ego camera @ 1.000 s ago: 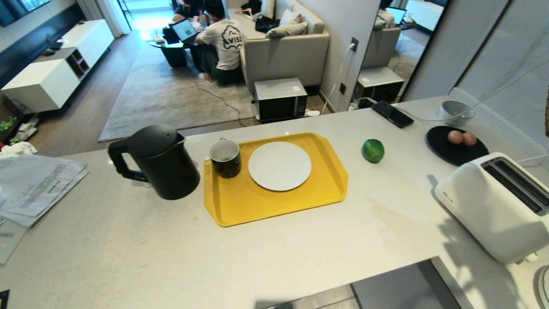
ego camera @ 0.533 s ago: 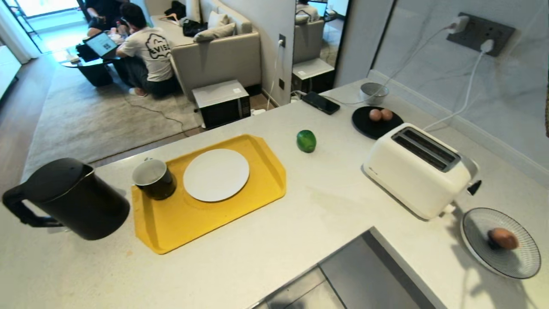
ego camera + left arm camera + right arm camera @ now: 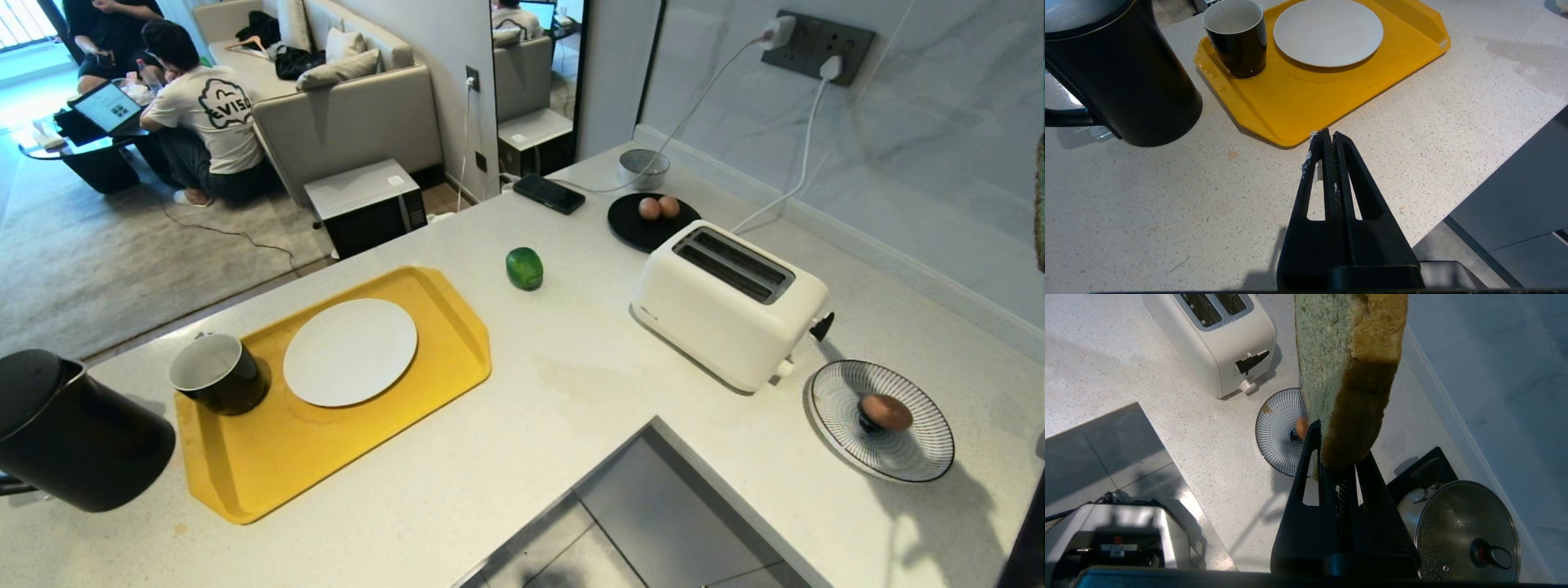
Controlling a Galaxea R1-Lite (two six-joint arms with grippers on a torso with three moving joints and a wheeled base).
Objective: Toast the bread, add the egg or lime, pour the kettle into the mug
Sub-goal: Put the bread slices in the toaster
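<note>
bread [image 3: 1345,375]: pale green slice with brown crust, pinched at one crust edge by the right gripper [image 3: 1337,459], hanging in the air above the counter at the right end, near the toaster.
handling: looks light, soft and crumbly; likely to dent or tear if squeezed hard. Crust edge is the firmest place to hold. Keep it edge-on to the slot.
right gripper: clamped on the slice; arm is outside the head view.
toaster [image 3: 727,304]: white, both slots look empty, right of centre on the counter.
striped plate [image 3: 918,453]: near-right of the toaster, a brown item on it.
lime [image 3: 524,268]: left of the toaster, on the counter.
eggs [image 3: 659,207]: two on a black plate [image 3: 629,229], beyond the toaster.
yellow tray [image 3: 343,457]: left, holds mug [image 3: 217,384] and white plate [image 3: 350,351].
kettle [image 3: 69,433]: far left.
left gripper [image 3: 1328,139]: fingers pressed together, empty, over the counter near the tray's near edge.
</note>
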